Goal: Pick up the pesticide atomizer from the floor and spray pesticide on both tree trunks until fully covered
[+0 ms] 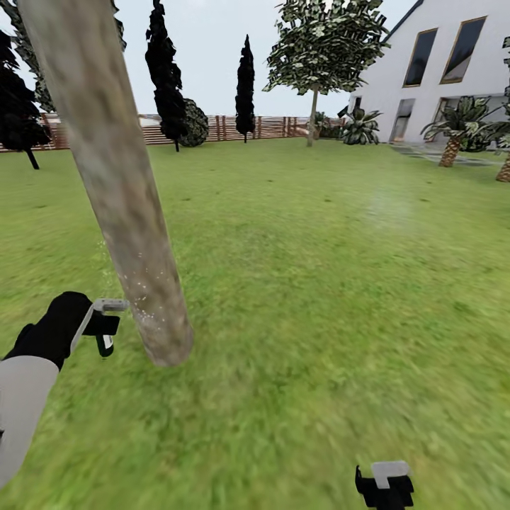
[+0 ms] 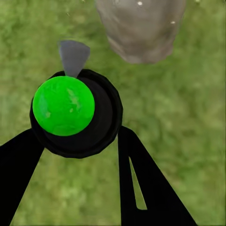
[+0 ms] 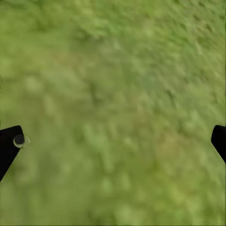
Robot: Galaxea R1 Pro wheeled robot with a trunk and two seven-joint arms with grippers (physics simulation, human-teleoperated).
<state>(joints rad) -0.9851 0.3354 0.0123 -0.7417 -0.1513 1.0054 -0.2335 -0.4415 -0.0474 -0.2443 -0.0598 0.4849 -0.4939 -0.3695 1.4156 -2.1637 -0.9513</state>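
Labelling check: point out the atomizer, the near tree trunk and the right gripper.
pesticide atomizer (image 2: 63,106): left wrist view, bright green round end.
tree trunk (image 1: 113,170): head view, mid bark.
right gripper (image 3: 113,139): right wrist view, gap between fingertips.

The left arm reaches forward low at the head view's left, white forearm leading into a black wrist, and its left gripper (image 1: 106,333) points down with the fingers closed around the pesticide atomizer (image 2: 70,110), one black finger (image 2: 141,183) on each side of the bottle in the left wrist view. The right gripper (image 1: 384,489) sits low at the head view's bottom edge, near the body. In the right wrist view its two black fingertips (image 3: 8,148) stand wide apart with nothing between them.
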